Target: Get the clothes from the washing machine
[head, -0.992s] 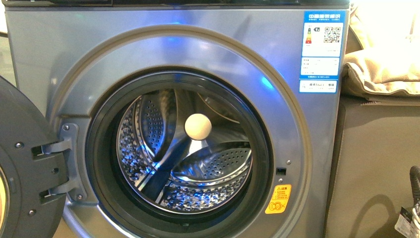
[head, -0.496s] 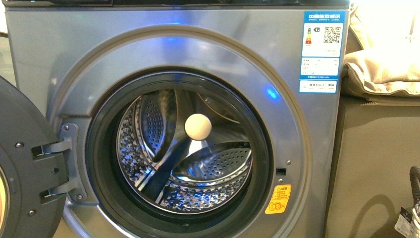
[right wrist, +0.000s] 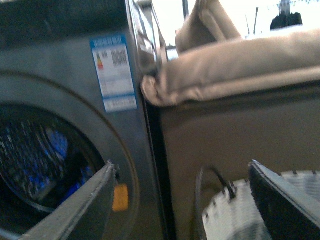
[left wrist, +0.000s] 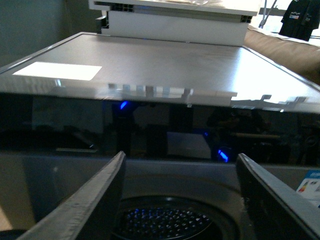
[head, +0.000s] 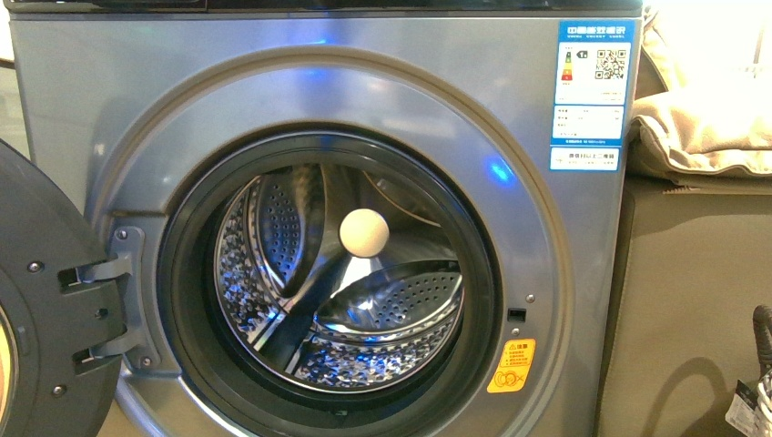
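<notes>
The silver-grey washing machine (head: 300,82) fills the front view, its door (head: 45,300) swung open to the left. Its steel drum (head: 382,309) shows bare perforated metal with a cream round hub (head: 364,232) at the centre. The clothes are out of view in every frame. Neither arm shows in the front view. My left gripper (left wrist: 180,156) is open, high in front of the washing machine's dark control panel (left wrist: 165,130), with the drum (left wrist: 165,222) below. My right gripper (right wrist: 181,165) is open with nothing between its fingers, beside the washing machine's (right wrist: 75,85) right front edge.
A beige cushion (head: 701,127) lies on a brown unit (head: 692,300) to the right of the washer. A white-and-grey woven basket (right wrist: 235,215) with a dark handle (head: 763,332) stands low at the right. A white object (left wrist: 175,20) sits behind the washer's top.
Only the blue light reflections on the washer's front have shifted. Nothing else has moved.
</notes>
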You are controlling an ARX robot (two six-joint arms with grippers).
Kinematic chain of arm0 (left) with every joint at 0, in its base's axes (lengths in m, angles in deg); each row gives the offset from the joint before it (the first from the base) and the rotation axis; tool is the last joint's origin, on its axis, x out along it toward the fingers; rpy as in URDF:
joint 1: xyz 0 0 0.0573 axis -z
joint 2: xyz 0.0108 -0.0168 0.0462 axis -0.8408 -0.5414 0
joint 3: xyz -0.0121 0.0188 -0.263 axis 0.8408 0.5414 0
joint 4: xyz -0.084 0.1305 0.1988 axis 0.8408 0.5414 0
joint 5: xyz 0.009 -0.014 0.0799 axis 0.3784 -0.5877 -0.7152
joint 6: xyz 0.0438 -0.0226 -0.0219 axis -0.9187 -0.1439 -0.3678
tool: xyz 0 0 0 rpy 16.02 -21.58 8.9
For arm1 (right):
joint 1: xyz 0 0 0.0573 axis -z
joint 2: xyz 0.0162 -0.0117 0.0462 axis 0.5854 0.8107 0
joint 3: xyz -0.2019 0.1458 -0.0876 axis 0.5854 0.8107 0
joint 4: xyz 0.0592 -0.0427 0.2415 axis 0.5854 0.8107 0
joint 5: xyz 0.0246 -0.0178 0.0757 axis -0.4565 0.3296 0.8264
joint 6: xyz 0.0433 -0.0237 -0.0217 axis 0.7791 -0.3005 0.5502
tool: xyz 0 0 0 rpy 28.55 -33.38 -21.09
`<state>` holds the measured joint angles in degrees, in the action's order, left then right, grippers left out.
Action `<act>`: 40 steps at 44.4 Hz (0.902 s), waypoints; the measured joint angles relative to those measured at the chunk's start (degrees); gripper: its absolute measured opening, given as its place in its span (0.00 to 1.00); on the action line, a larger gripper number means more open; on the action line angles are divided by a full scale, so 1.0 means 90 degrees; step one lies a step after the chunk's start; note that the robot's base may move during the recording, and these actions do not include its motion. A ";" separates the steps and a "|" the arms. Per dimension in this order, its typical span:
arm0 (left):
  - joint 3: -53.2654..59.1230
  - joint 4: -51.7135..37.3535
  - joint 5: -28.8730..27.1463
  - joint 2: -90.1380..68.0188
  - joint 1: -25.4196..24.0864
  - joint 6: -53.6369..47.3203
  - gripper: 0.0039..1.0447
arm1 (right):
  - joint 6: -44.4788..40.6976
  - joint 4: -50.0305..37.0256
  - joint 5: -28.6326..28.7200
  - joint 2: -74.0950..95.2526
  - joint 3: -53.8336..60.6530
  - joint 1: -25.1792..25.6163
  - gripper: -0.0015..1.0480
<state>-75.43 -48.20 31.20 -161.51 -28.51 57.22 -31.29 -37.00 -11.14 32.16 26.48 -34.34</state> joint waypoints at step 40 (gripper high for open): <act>0.9850 -0.3898 0.2310 0.5255 -0.2458 -0.0138 0.03 | -0.0595 0.1389 -0.0117 -0.1076 0.1117 -0.0143 0.02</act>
<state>13.22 -83.28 51.99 -114.21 -50.63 55.97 -36.65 -24.49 -12.19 22.48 36.53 -35.63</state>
